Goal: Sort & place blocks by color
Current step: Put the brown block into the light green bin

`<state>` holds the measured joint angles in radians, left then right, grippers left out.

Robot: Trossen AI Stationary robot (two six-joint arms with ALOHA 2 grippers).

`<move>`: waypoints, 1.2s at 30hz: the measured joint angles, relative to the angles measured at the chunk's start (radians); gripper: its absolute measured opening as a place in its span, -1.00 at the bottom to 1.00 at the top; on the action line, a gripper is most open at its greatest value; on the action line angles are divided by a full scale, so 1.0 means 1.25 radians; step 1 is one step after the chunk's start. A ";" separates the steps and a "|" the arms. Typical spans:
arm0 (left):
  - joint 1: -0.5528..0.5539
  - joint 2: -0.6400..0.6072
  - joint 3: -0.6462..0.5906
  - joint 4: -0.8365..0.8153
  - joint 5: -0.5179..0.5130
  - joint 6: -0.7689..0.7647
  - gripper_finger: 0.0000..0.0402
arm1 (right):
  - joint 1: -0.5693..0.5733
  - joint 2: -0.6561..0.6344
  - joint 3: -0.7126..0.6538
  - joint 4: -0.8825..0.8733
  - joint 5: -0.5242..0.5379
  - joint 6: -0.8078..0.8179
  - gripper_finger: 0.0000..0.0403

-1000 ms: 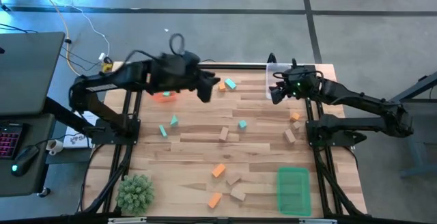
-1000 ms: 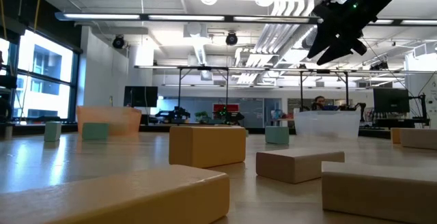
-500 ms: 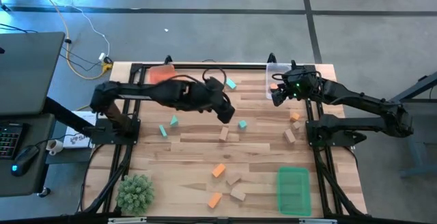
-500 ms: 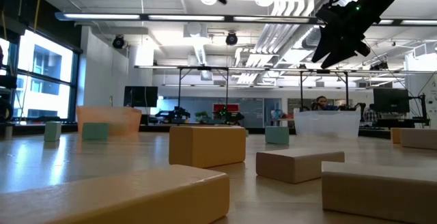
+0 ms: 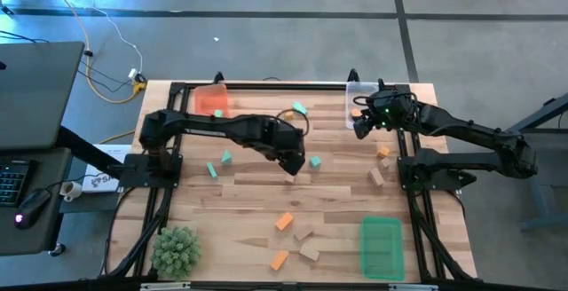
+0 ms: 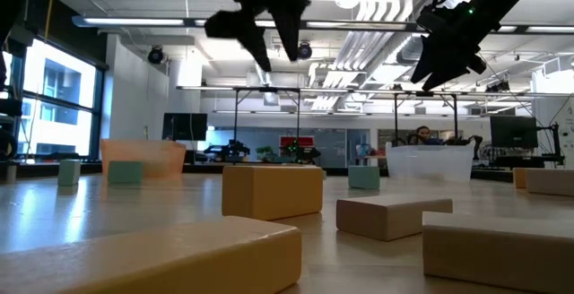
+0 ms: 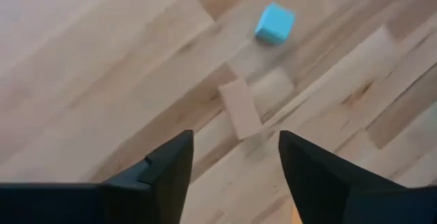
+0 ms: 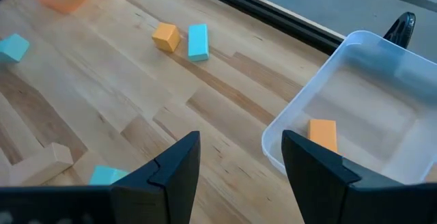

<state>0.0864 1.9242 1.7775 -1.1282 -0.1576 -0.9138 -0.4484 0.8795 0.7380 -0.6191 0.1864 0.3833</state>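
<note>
The worktop is pale wood planking in a black frame, set on a grey floor. Taking the green tray at its near right corner as landmark: just left of it lie two tan blocks and two orange blocks, and well left of it stands a spiky green plant. Farther back from the tray, the left claw hangs over mid-worktop with its fingers apart and empty, above a tan block and near a teal block. More teal blocks lie farther left. Straight beyond the tray sit three blocks, two tan and one orange. At the far edge, the right claw hovers spread and empty beside a clear tray holding an orange block; an orange tray sits far left. In the low view, a bright hall with ceiling pipes, lamps and desks lies behind.
</note>
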 joint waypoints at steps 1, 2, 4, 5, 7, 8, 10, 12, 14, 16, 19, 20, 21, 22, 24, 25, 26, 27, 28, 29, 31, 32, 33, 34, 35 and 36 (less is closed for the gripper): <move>0.000 0.013 0.000 0.000 0.004 0.000 0.08 | 0.000 0.000 0.000 -0.001 0.000 0.000 -0.04; 0.001 0.024 0.000 0.001 0.013 -0.001 0.12 | 0.000 0.000 0.000 -0.002 -0.001 0.000 -0.04; 0.003 0.047 0.000 0.007 0.030 -0.011 0.19 | 0.000 0.000 0.000 -0.002 -0.002 0.000 -0.04; 0.006 0.058 0.000 0.007 0.037 -0.015 0.22 | 0.000 0.000 0.000 -0.002 -0.002 0.000 -0.04; 0.012 0.082 0.000 0.006 0.048 -0.028 0.25 | 0.000 0.000 0.000 -0.002 -0.003 0.000 -0.04; 0.016 0.092 0.000 0.006 0.057 -0.037 0.26 | 0.000 0.000 0.000 -0.002 -0.003 0.000 -0.04; 0.020 0.108 0.000 0.007 0.074 -0.057 0.26 | 0.000 0.000 0.000 -0.002 -0.005 0.003 -0.04; 0.021 0.127 0.000 0.020 0.089 -0.063 0.26 | 0.000 0.000 0.000 -0.004 -0.007 0.004 -0.04; 0.020 0.137 0.000 0.029 0.098 -0.063 0.26 | 0.000 0.000 0.000 -0.004 -0.009 0.007 -0.04; 0.020 0.150 0.000 0.044 0.098 -0.063 0.25 | 0.000 0.000 0.000 -0.004 -0.010 0.007 -0.04; 0.019 0.169 0.000 0.052 0.100 -0.063 0.25 | 0.000 0.000 0.000 -0.005 -0.011 0.009 -0.04; 0.018 0.173 0.000 0.060 0.101 -0.063 0.25 | 0.000 0.000 0.000 -0.007 -0.011 0.012 -0.04; 0.018 0.178 0.000 0.066 0.107 -0.062 0.25 | 0.000 0.000 0.000 -0.009 -0.012 0.016 -0.04; 0.018 0.182 0.000 0.069 0.112 -0.057 0.25 | 0.000 0.000 0.000 -0.008 -0.011 0.016 -0.04; 0.017 0.193 0.000 0.080 0.123 -0.057 0.25 | 0.000 0.000 0.000 -0.010 -0.012 0.016 -0.04; 0.016 0.196 0.000 0.084 0.126 -0.056 0.25 | 0.000 0.000 0.000 -0.010 -0.012 0.018 -0.04; 0.016 0.198 0.000 0.081 0.129 -0.056 0.25 | 0.000 0.000 0.000 -0.010 -0.012 0.021 -0.04; 0.014 0.198 -0.001 0.083 0.128 -0.057 0.25 | 0.000 0.000 0.000 -0.010 -0.012 0.022 -0.04; 0.013 0.197 -0.004 0.097 0.128 -0.057 0.25 | 0.000 0.000 0.000 -0.010 -0.012 0.022 -0.04; 0.012 0.196 -0.010 0.113 0.128 -0.057 0.25 | 0.000 0.000 0.000 -0.010 -0.012 0.022 -0.04; 0.011 0.199 -0.014 0.115 0.131 -0.061 0.25 | 0.000 0.000 0.000 -0.010 -0.012 0.022 -0.04; 0.011 0.199 -0.014 0.117 0.135 -0.063 0.25 | 0.000 0.000 0.000 -0.010 -0.012 0.022 -0.04; 0.010 0.199 -0.013 0.121 0.136 -0.063 0.25 | 0.000 0.000 0.000 -0.010 -0.012 0.022 -0.04; 0.008 0.205 -0.012 0.125 0.135 -0.063 0.25 | 0.000 0.000 0.000 -0.010 -0.012 0.022 -0.04; 0.008 0.210 -0.012 0.129 0.135 -0.063 0.25 | 0.000 0.000 0.000 -0.010 -0.012 0.022 -0.04; 0.008 0.215 -0.014 0.125 0.135 -0.063 0.25 | 0.000 0.000 0.000 -0.010 -0.012 0.022 -0.04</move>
<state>0.0964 2.1931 1.7606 -0.9715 0.0116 -0.9924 -0.4484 0.8795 0.7380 -0.6319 0.1719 0.4110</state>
